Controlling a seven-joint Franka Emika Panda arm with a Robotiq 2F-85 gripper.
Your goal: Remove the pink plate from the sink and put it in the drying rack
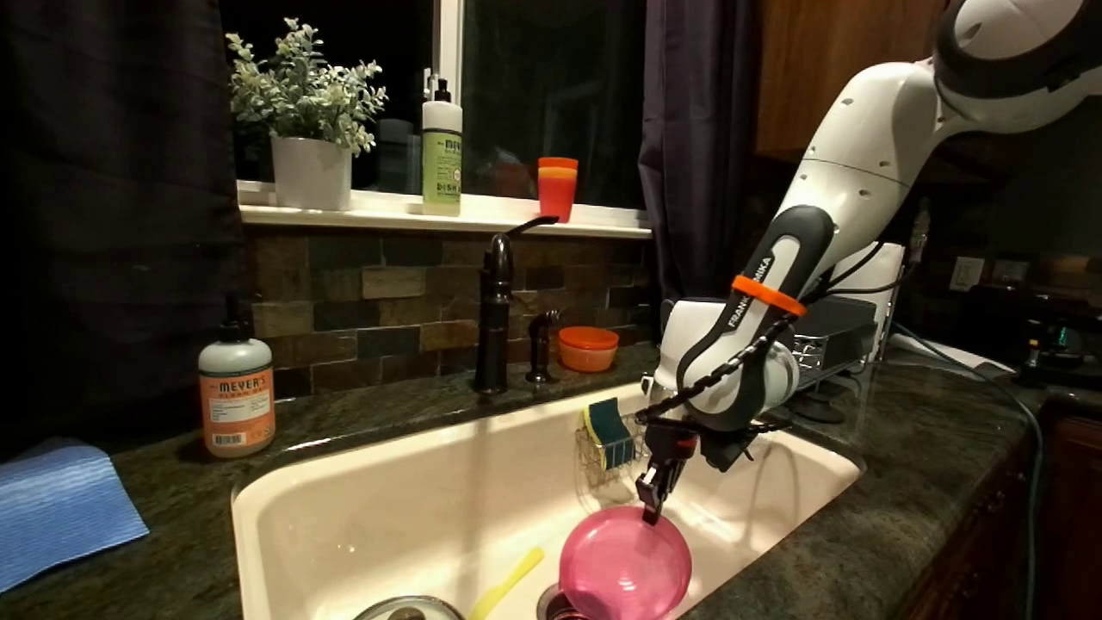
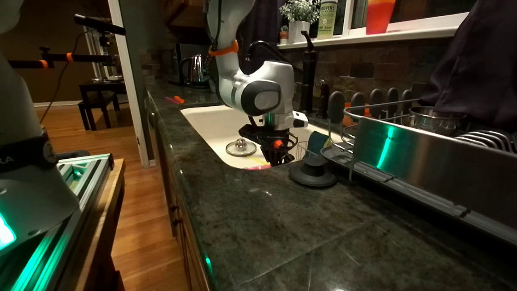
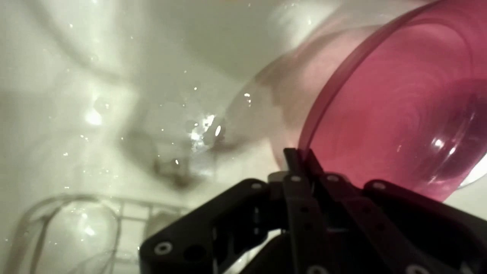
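Wrist view. Black two-fingered gripper [image 3: 299, 154]: clamped by its fingertips on the raised rim of a round, glossy magenta-pink plastic plate [image 3: 399, 99]. Step in hand, by judgement: lifting out. Bite apparently shallow; best to raise slowly and without twisting, to prevent slip or pivot at the rim. Plate cut off at the frame edge; dark patch across the pink, origin uncertain.

In an exterior view. Large cream-white rectangular sink [image 1: 362, 499], corners rounded: plate within, tilted, gripped at its upper rim. Advisable: a rise clear of the basin edge before sideways travel, with room left beside the thin metal wire caddy [image 1: 594, 461] and its green-and-yellow sponge [image 1: 608, 430]. Plate's lower rim at the frame bottom; contact with the basin floor not determinable. Round clear lid [image 1: 413, 610]: mostly out of frame.

In an exterior view. Low silver metal wire drying rack [image 2: 428, 161], upright tines, on dark stone counter [image 2: 282, 226]: destination, plate not yet there. Likely best: plate turned on edge, lowered gently between tines, released only once supported. Plate here a mere pink sliver past the counter edge; rack cut off at right.
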